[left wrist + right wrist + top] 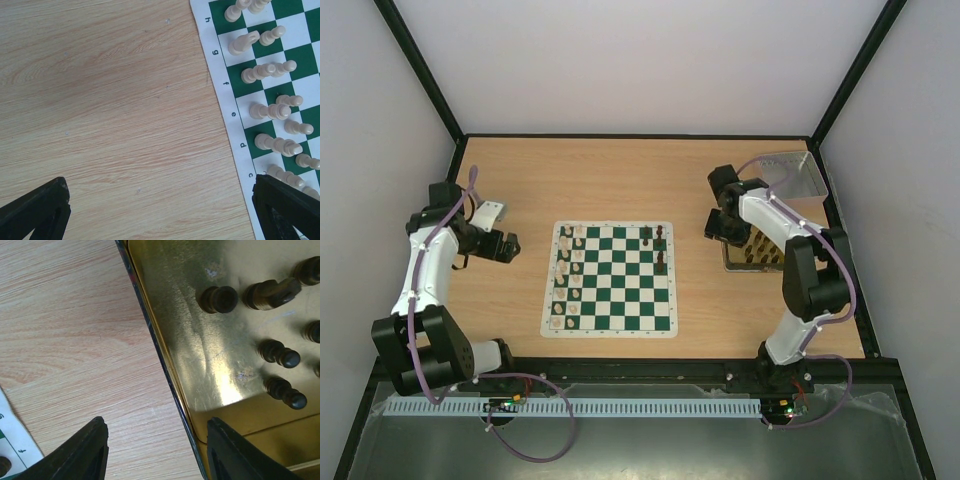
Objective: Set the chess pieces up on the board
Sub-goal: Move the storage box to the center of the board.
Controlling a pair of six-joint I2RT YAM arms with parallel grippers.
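The green and white board (610, 300) lies mid-table. Cream chess pieces (567, 278) fill its two left columns, and several dark ones (661, 262) stand at its far right. My left gripper (505, 245) hovers left of the board. In the left wrist view it is open (160, 215) over bare wood, with the cream pieces (272, 112) to its right. My right gripper (725, 228) is at the gold tin (740, 268). Its jaws (157, 450) stand apart astride the tin's left rim and hold nothing. Several dark pieces (220, 299) stand in the tin (200, 365).
A grey tray (790, 175) sits at the back right corner, behind the tin. Black frame posts and pale walls enclose the table. A corner of the board (15, 440) shows at the lower left of the right wrist view.
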